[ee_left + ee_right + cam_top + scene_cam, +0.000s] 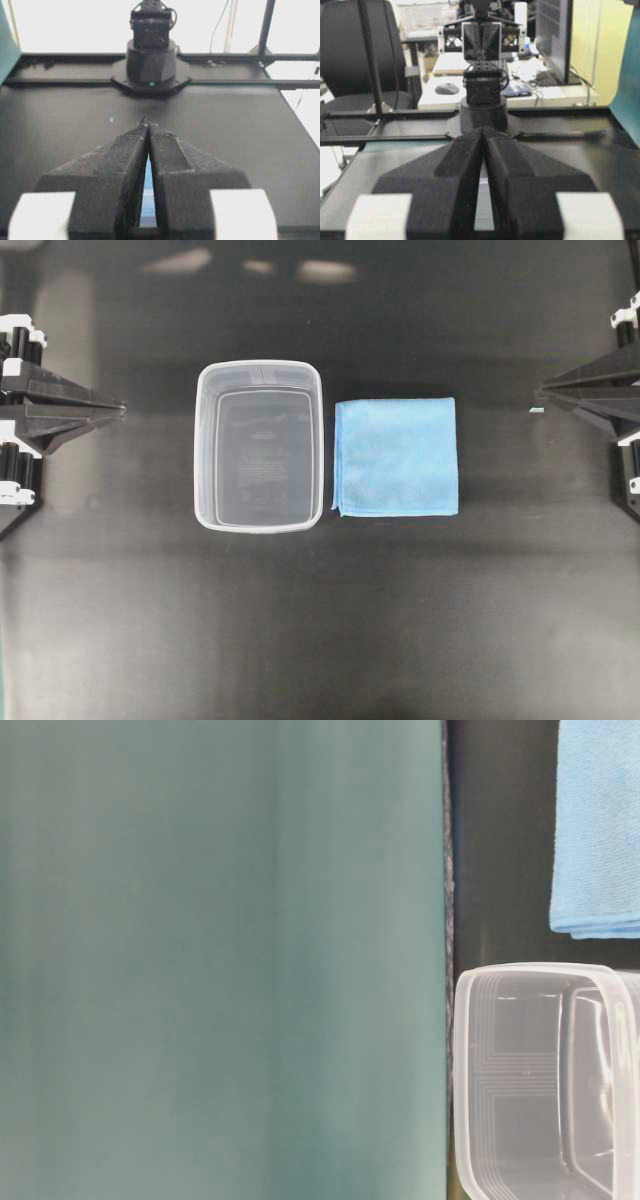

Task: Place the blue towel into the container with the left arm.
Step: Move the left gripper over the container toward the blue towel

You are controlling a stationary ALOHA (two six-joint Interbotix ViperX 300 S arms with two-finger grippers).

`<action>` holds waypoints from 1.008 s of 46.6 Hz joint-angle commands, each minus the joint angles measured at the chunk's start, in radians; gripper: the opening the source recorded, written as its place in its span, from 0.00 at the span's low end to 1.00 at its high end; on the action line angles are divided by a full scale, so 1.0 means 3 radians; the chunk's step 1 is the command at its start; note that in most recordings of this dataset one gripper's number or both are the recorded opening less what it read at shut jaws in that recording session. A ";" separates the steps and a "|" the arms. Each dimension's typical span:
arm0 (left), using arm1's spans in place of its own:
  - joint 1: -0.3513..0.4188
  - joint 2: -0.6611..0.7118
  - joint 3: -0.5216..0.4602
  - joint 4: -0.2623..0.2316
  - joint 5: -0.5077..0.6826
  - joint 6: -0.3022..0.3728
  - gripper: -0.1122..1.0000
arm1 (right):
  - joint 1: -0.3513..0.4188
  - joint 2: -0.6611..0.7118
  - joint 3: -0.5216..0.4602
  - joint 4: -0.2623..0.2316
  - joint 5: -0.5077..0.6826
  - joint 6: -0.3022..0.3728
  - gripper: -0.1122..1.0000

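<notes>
My left pincer (118, 410) is pressed together, with nothing in it. In my wrist view the two black fingers (127, 165) meet at their tips, and only a thin strip of blue shows through the gap lower down. I think it is shut because it is just waiting and has not gone to grab anything yet. It pokes in over the left edge of the table (320, 640) and points toward the middle.

My right pincer (540, 393) is together too, and empty. It sits at the right edge, pointing back at me. This job is not for that arm, so I guess it waits out of the way.

Going out from my left pincer, the tub (258, 375) comes first. It stands near the middle of the table, open side up, with nothing inside. That makes it easy to drop something in.

Just past the tub, on its far side from me, lies the towel (397, 457). It is folded flat and is very close to the tub's wall, maybe touching it. I will have to reach over the tub to get the towel, open up, pinch it, and bring it back.
</notes>
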 commanded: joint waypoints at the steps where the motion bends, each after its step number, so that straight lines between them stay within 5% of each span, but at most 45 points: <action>1: -0.0046 0.0138 -0.0291 0.0133 0.0276 -0.0077 0.15 | 0.0026 0.0020 -0.0066 0.0010 -0.0036 0.0031 0.11; 18: -0.0026 0.0997 -0.1365 0.0133 0.1595 -0.0026 0.10 | -0.0010 -0.0056 -0.0046 0.0031 0.0143 0.0112 0.11; 28: 0.0015 0.1657 -0.1861 0.0138 0.2030 -0.0026 0.10 | -0.0036 -0.0066 -0.0036 0.0031 0.0332 0.0118 0.13; 38: 0.0097 0.2234 -0.2408 0.0138 0.2393 -0.0015 0.12 | -0.0031 -0.0107 -0.0015 0.0031 0.0353 0.0118 0.58; 43: 0.0118 0.2531 -0.2649 0.0143 0.2587 0.0041 0.30 | -0.0026 -0.0118 -0.0010 0.0026 0.0353 0.0118 0.80; 47: 0.0133 0.2782 -0.2848 0.0143 0.2730 0.0143 0.53 | -0.0026 -0.0148 -0.0010 0.0026 0.0353 0.0112 0.81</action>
